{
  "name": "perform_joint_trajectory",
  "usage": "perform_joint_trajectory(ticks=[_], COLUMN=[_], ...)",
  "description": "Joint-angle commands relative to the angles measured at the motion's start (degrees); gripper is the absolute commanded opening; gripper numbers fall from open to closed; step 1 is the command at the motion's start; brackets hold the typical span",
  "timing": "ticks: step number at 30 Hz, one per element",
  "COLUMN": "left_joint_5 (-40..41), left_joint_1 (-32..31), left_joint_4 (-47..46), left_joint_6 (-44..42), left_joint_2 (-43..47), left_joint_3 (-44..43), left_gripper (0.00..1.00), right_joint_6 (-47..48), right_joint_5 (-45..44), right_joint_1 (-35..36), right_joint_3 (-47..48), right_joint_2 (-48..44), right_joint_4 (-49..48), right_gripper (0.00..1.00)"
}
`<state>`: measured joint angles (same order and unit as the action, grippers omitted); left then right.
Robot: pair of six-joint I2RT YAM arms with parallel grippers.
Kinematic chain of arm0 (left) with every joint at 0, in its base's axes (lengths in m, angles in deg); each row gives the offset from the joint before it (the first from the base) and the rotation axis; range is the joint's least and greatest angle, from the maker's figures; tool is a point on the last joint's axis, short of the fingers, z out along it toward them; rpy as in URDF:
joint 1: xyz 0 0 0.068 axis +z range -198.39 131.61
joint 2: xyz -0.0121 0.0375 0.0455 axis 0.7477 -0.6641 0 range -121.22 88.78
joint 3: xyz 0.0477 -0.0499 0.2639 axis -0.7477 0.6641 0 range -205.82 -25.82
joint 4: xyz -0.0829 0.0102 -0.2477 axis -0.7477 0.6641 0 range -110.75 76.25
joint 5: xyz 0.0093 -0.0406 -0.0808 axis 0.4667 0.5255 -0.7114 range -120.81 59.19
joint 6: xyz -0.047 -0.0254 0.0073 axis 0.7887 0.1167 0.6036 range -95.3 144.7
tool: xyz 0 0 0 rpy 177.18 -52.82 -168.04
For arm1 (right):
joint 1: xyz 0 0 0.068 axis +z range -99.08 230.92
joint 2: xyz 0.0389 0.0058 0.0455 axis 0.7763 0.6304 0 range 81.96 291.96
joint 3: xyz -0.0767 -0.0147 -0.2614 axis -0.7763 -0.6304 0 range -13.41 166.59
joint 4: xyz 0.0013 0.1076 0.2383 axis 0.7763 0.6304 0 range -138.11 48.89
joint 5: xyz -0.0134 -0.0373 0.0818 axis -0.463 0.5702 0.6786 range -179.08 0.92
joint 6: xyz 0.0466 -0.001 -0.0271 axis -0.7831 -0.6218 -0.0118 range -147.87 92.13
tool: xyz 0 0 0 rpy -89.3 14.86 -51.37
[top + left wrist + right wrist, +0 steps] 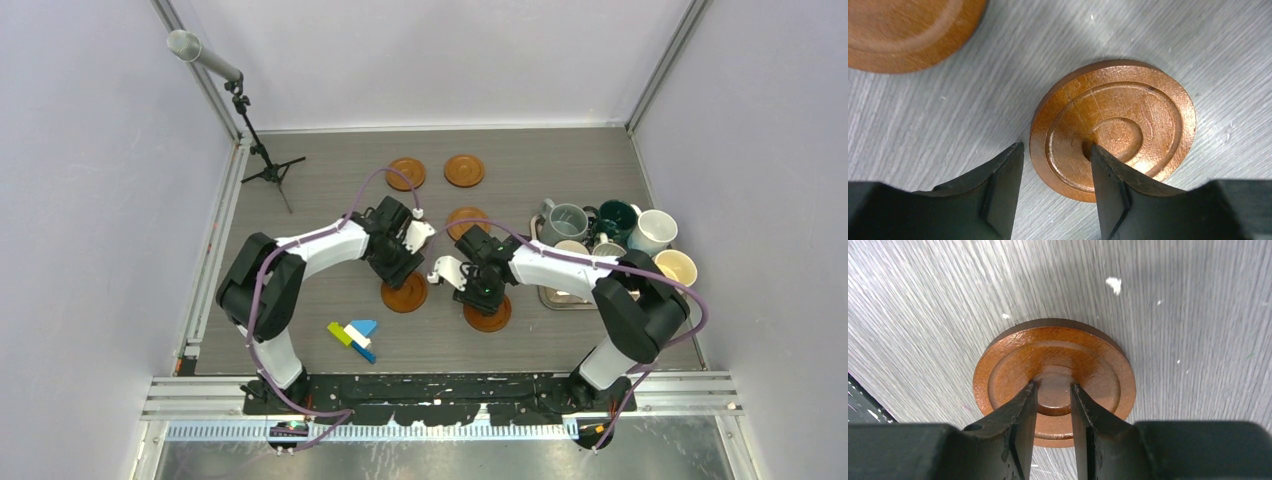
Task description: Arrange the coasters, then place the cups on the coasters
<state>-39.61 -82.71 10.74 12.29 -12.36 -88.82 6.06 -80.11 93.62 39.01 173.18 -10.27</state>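
Several round reddish-brown coasters lie flat on the table: two at the back, one behind the arms, and two near ones. My left gripper is open astride the rim of the left near coaster; one fingertip sits on the table, the other on the disc's centre. My right gripper stands slightly open, its tips resting on the centre ring of the right near coaster. The cups stand grouped at the right.
A steel tray under the cups sits at the right, beside my right arm. Small coloured blocks lie near the front. A tripod stand occupies the back left corner. Another coaster shows in the left wrist view.
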Motion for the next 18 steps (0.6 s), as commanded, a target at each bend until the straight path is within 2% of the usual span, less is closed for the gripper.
perform_joint_trajectory(ticks=[1, 3, 7, 12, 14, 18], left_joint_5=[2.18, 1.11, -3.00, -9.18, -9.79, -8.38], left_joint_1=[0.51, 1.20, 4.68, 7.43, 7.43, 7.67], left_joint_4=[6.69, 6.80, 6.24, 4.28, 2.36, -6.20], left_joint_6=[-3.61, -3.63, -2.96, -3.98, -4.65, -5.75], left_joint_2=[1.26, 1.99, 3.43, 6.58, 8.20, 12.65], left_joint_3=[3.78, 4.01, 3.49, 4.18, 5.53, 11.07], left_gripper=[0.54, 0.54, 0.59, 0.66, 0.69, 0.77], right_joint_6=[-2.62, -3.23, -4.68, -8.02, -9.36, -11.83], right_joint_5=[2.57, 2.95, 3.13, 4.20, 4.19, 4.30], right_joint_1=[0.96, 0.97, 0.85, -0.49, -1.34, -5.26], right_joint_3=[2.61, 2.72, 2.36, 2.22, 2.16, 1.43], right_joint_2=[1.27, 0.86, -2.84, -8.75, -10.18, -10.26], right_joint_4=[-5.13, -5.78, -6.03, -4.66, -3.83, -3.09], right_gripper=[0.36, 0.36, 0.43, 0.56, 0.61, 0.63])
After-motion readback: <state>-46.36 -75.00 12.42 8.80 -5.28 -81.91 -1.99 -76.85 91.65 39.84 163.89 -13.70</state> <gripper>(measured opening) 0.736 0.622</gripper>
